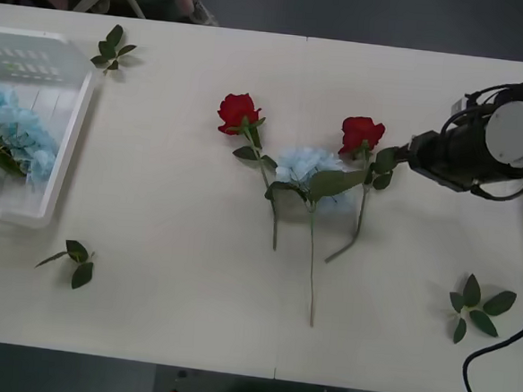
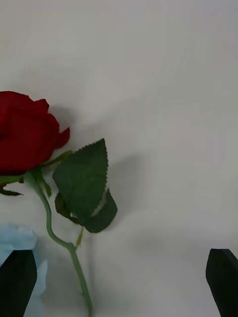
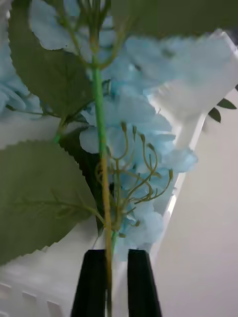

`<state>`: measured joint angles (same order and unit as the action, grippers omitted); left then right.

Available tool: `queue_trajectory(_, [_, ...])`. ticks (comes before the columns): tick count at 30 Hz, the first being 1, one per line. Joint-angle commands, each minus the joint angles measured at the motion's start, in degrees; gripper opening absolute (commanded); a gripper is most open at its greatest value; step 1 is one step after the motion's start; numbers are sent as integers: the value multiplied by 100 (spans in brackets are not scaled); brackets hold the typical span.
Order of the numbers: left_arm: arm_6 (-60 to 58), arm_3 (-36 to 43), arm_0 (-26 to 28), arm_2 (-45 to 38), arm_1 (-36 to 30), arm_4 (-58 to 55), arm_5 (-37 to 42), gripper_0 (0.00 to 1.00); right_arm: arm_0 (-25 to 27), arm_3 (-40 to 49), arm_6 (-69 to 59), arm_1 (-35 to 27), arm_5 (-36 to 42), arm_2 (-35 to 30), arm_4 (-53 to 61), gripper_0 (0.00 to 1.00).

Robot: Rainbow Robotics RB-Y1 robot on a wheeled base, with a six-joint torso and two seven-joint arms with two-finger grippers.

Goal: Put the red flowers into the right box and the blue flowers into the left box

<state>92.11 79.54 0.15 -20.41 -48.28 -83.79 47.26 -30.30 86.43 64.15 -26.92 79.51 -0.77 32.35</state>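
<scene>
Right gripper [image 2: 119, 282]: jaws spread wide, empty, low over the surface; nearest red rose [image 2: 27, 131] lies off to one side, stem running back between the jaws. Left gripper [image 3: 117, 282]: jaws partly open around a blue flower stem [image 3: 101, 163], hanging over the left box [image 1: 64, 137].

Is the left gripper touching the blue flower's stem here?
Touching. The left wrist view shows the left gripper with both black fingers apart and the thin stem of the blue flower against the left one, over the left box.
</scene>
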Motion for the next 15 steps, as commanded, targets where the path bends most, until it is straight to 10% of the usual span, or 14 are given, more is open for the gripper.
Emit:
queue_trajectory(1, [413, 44, -41, -51, -190, -50, -51, 99, -143, -196, 1, 204, -427, 270, -300, 100])
queue_trajectory(15, [738, 149, 20, -403, -252, -1263, 503, 100, -214, -601, -52, 697, -946, 771, -722, 100])
